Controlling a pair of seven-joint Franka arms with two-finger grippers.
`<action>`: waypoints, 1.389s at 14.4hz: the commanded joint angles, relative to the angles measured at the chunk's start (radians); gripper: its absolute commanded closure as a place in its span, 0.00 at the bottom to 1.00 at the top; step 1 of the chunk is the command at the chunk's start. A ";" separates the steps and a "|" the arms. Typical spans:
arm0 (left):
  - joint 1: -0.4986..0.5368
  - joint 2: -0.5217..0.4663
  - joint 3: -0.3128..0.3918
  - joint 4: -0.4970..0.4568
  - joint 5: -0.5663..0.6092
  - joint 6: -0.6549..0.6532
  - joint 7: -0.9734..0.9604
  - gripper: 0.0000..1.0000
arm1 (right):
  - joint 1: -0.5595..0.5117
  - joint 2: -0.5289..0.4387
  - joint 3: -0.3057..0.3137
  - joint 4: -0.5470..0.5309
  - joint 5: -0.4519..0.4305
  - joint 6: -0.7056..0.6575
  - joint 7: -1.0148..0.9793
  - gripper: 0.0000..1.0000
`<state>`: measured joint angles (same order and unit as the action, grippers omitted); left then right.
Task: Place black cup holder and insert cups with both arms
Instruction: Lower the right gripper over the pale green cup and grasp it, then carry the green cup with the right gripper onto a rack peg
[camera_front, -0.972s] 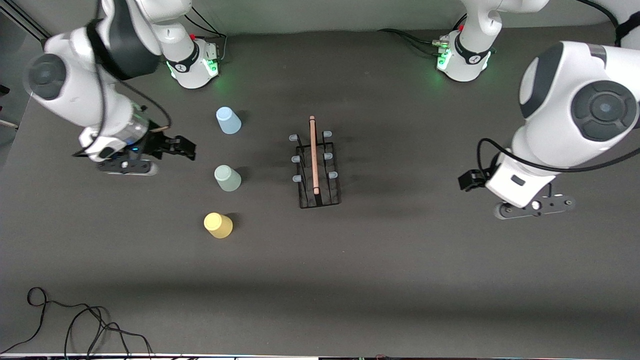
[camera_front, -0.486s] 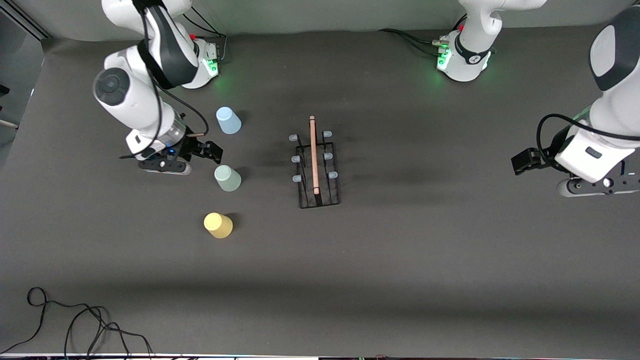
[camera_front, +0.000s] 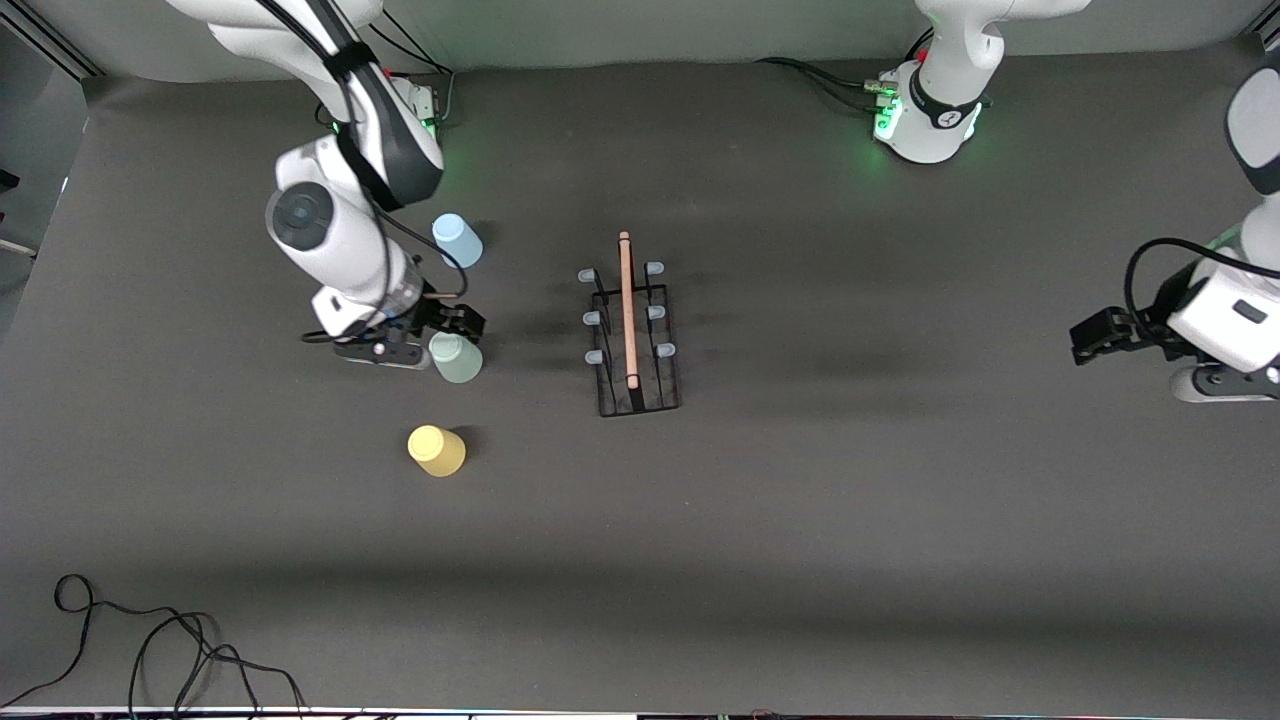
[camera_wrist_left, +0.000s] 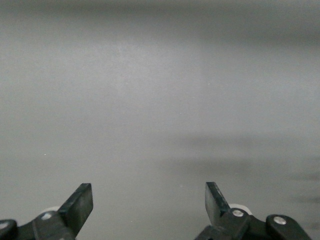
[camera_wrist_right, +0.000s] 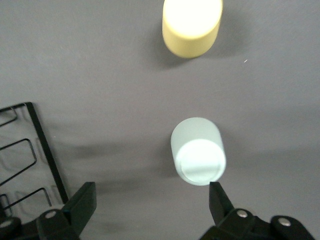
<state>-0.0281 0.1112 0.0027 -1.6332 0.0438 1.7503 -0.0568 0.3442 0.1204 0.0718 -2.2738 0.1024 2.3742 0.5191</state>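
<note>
Cups (camera_front: 456, 357) beside holder (camera_front: 636, 340), toward right-arm end.

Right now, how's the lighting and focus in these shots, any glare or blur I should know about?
Front view: even light, a broad darker band across the table nearer the camera, soft shadows beside the cups, green glow at both bases. Left wrist view: hazy grey table only, nothing sharp above the left gripper. Right wrist view: the yellow cup and pale green cup are blown out on top.

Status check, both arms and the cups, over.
Right gripper open over green cup. Left gripper open, waiting at table end. Rack empty. Nothing obstructing.
</note>
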 joint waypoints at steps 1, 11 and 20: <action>0.002 -0.015 -0.009 -0.016 0.005 0.003 0.023 0.00 | 0.019 0.053 -0.013 0.005 -0.003 0.028 0.025 0.00; -0.007 -0.084 0.022 -0.020 -0.039 -0.057 0.070 0.00 | 0.012 0.123 -0.061 -0.019 -0.086 0.082 0.010 0.00; -0.094 -0.067 0.129 0.004 -0.047 -0.064 0.095 0.00 | 0.013 0.188 -0.059 -0.069 -0.086 0.218 0.010 0.00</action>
<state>-0.0527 0.0520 0.0599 -1.6367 0.0066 1.7034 0.0225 0.3524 0.3089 0.0130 -2.3330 0.0336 2.5699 0.5240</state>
